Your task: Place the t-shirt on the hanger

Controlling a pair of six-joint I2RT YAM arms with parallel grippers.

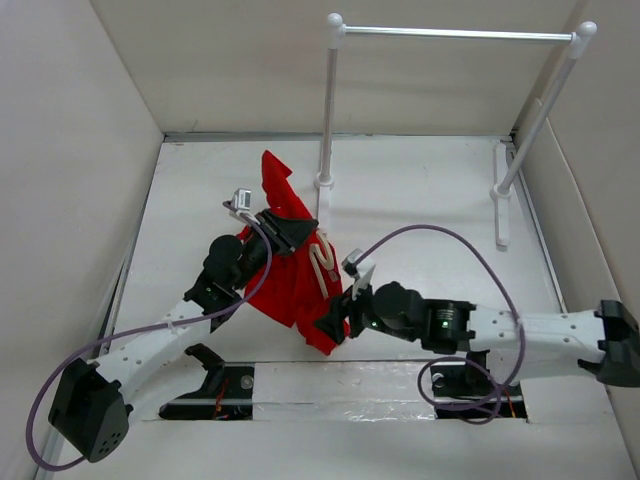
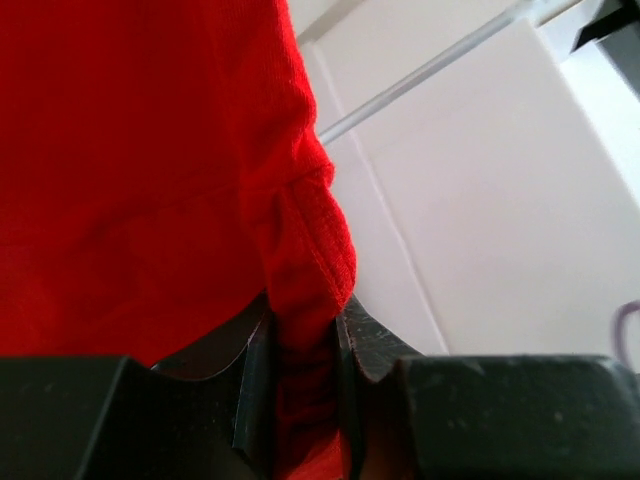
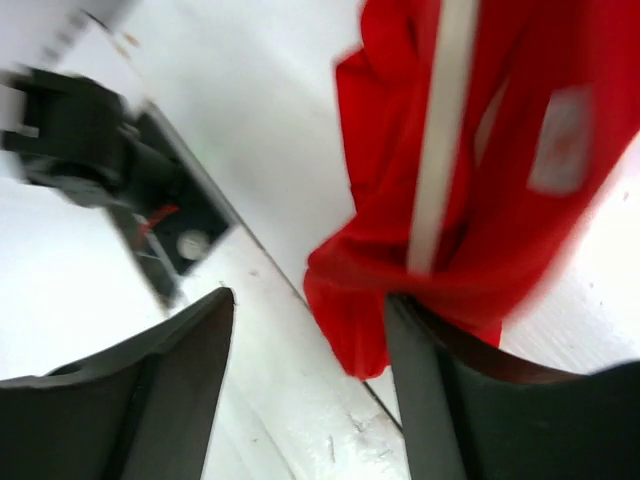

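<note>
Top view: 1 t-shirt point(image 1: 285, 285) hangs bunched above the tabletop's middle, nearer the left edge. The left gripper point(image 1: 272, 224) is at its far end and the right gripper point(image 1: 338, 322) at its near end. 1 hanger point(image 1: 322, 262) shows cream among the folds. 1 rack point(image 1: 450, 33) stands toward the far right corner.

Left wrist: the left gripper point(image 2: 303, 320) is clamped on the t-shirt point(image 2: 130, 150) hem.

Right wrist: the right gripper point(image 3: 308, 305) has its fingers apart, gripping nothing visible. The hanger point(image 3: 440, 130) runs through the t-shirt point(image 3: 500, 260). I judge it partly threaded, with the shoulders still to seat.
</note>
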